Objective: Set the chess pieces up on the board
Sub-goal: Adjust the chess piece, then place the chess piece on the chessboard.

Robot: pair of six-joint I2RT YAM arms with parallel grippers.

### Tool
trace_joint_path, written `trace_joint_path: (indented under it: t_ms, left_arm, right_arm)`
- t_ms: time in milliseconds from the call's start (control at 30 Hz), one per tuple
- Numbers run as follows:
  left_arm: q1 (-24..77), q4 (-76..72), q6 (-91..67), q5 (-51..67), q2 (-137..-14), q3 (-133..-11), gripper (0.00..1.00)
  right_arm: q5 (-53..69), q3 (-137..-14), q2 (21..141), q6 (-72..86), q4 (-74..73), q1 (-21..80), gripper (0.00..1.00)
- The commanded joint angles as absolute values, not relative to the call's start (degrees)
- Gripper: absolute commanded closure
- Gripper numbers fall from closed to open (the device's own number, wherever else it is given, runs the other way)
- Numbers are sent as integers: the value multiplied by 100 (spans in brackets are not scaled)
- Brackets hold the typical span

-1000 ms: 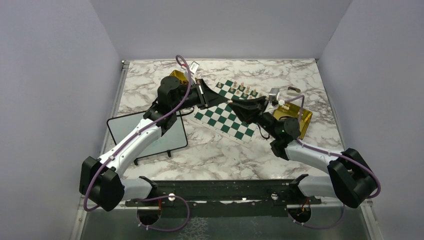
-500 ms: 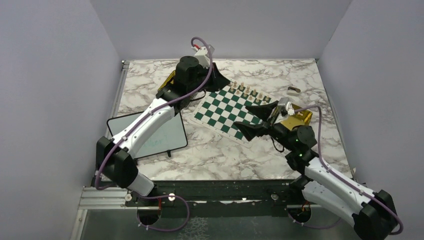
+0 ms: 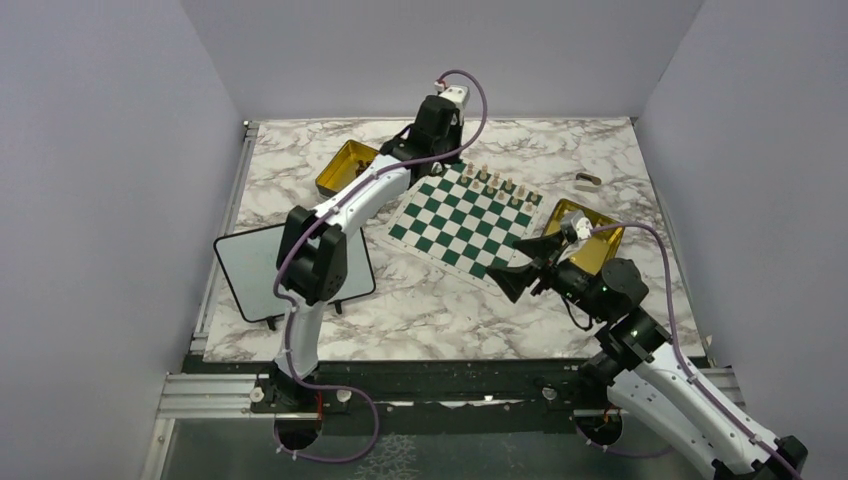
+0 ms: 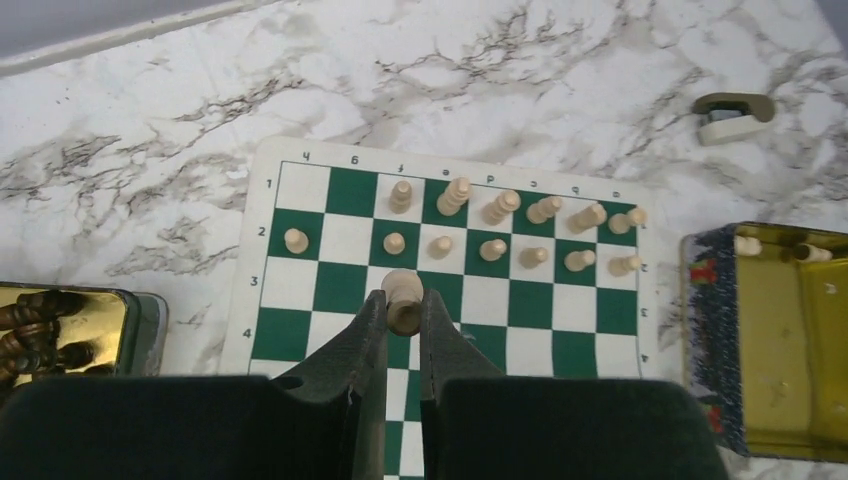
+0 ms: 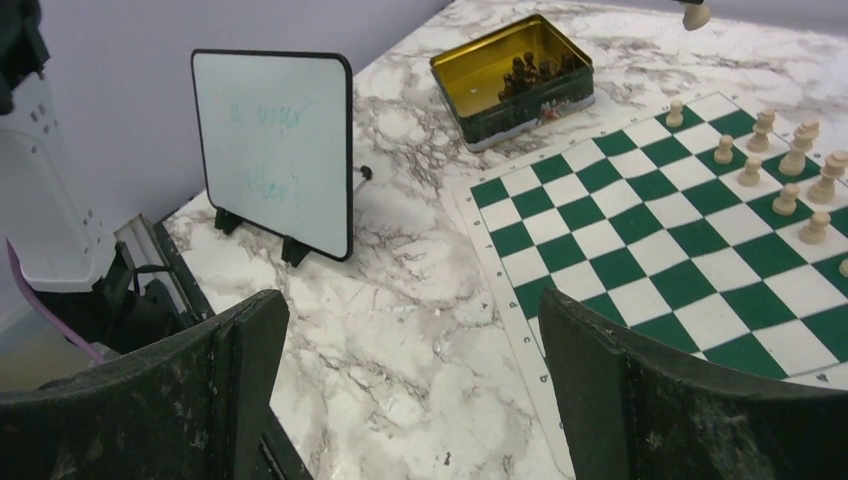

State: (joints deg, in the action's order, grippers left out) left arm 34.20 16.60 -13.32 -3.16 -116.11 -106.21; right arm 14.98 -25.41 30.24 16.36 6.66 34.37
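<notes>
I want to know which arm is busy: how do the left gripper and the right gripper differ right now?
The left gripper is shut on a pale chess piece; the right gripper is open and empty. The left gripper hangs at the board's far edge; the right gripper sits off its near edge, over the table. Both have dark fingers.

**armwatcher:** what's the white-and-black left arm doing?

**yam_fan:** stretched way out to the far side. Its black two-finger left gripper slants a little downward, pinched onto a pale wooden chess piece. The white-and-black right arm sits low and near, its black right gripper gaping wide and empty.
</notes>
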Motion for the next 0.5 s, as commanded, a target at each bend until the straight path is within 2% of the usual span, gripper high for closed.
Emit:
trace_joint_path:
  t_ms: [0, 467]
  left_arm:
    - [3402, 2112, -848, -731, -12445, -11742, 99]
    - [3082, 2113, -367, -935, -14068, -13422, 100]
  right_arm:
    - [1218, -2833, 2790, 1475, -315, 3417, 0]
    - [1005, -3065, 2652, 1538, -935, 3415, 0]
